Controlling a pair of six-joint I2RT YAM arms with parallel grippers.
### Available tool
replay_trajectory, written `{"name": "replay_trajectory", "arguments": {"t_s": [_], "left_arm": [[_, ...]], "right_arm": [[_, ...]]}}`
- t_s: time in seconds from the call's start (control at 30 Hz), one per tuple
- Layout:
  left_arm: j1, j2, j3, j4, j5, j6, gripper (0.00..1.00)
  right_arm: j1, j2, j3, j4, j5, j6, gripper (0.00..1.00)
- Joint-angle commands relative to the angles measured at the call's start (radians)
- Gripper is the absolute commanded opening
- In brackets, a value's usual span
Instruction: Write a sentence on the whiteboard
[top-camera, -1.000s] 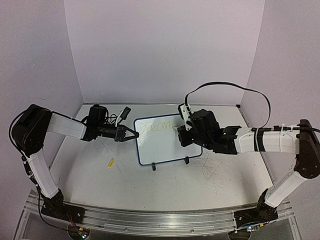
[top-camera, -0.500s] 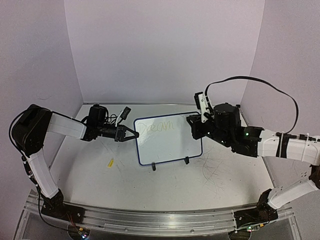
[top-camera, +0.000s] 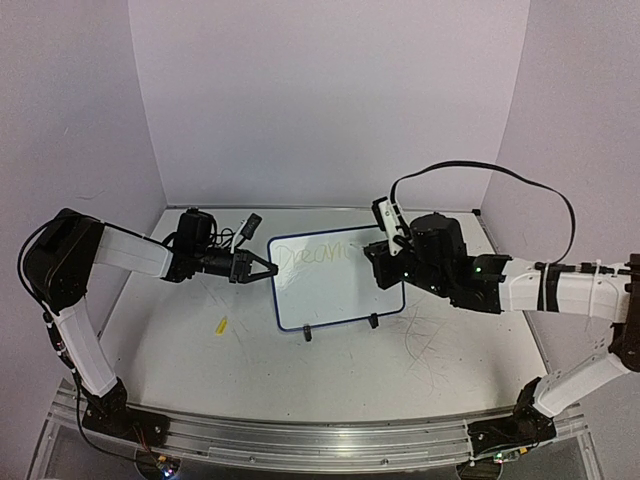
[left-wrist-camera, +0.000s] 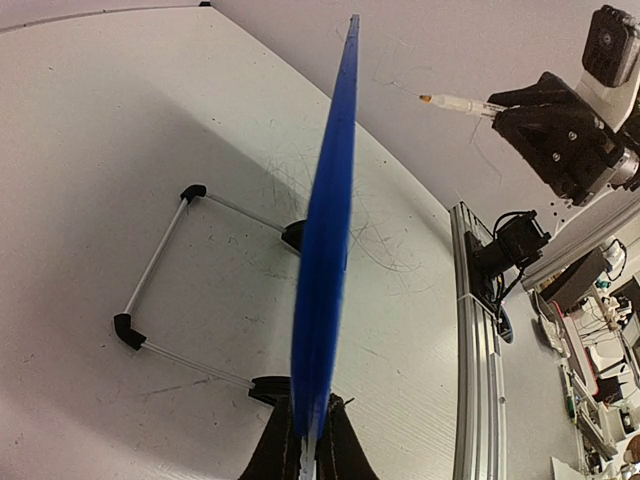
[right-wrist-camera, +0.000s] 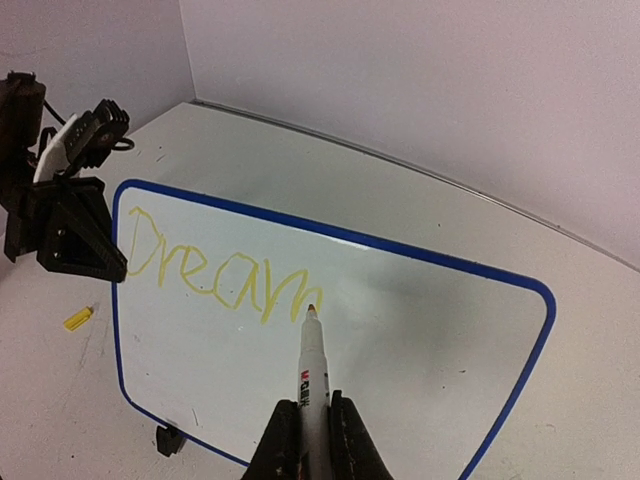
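Note:
The whiteboard (top-camera: 335, 285), white with a blue rim, stands on two black clip feet at mid table. Yellow letters "Dream" (right-wrist-camera: 215, 268) run along its top left; no other words show. My left gripper (top-camera: 268, 268) is shut on the board's left edge; in the left wrist view its fingertips (left-wrist-camera: 308, 455) pinch the blue rim (left-wrist-camera: 325, 260). My right gripper (top-camera: 374, 258) is shut on a white marker (right-wrist-camera: 313, 370). The marker's tip points at the end of the "m". In the left wrist view the marker (left-wrist-camera: 455, 103) stands slightly off the board face.
A small yellow cap (top-camera: 221, 324) lies on the table left of the board, also in the right wrist view (right-wrist-camera: 78, 318). The wire stand (left-wrist-camera: 150, 270) props the board from behind. Grey scribbles (top-camera: 425, 345) mark the tabletop. Walls enclose the back and sides.
My right gripper with the marker pulled back from the board to the right, then came partway back toward the end of "Dream". The left gripper and the board have not moved.

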Motion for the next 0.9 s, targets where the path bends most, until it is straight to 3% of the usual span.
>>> {"name": "replay_trajectory", "arguments": {"t_s": [0.0,0.27,0.87], "left_arm": [[0.0,-0.024,0.034,-0.037,-0.034,0.023,0.0],[-0.001,-0.029,0.036,-0.04,-0.032,0.029,0.0],[0.0,-0.026,0.039,-0.05,-0.036,0.033,0.0]], "right_arm": [[0.007,0.027,0.051,0.002,0.03,-0.003,0.0],[0.007,0.041,0.05,0.009,0.096,0.012,0.0],[0.008,0.066,0.06,0.038,0.062,0.008,0.0]]}}
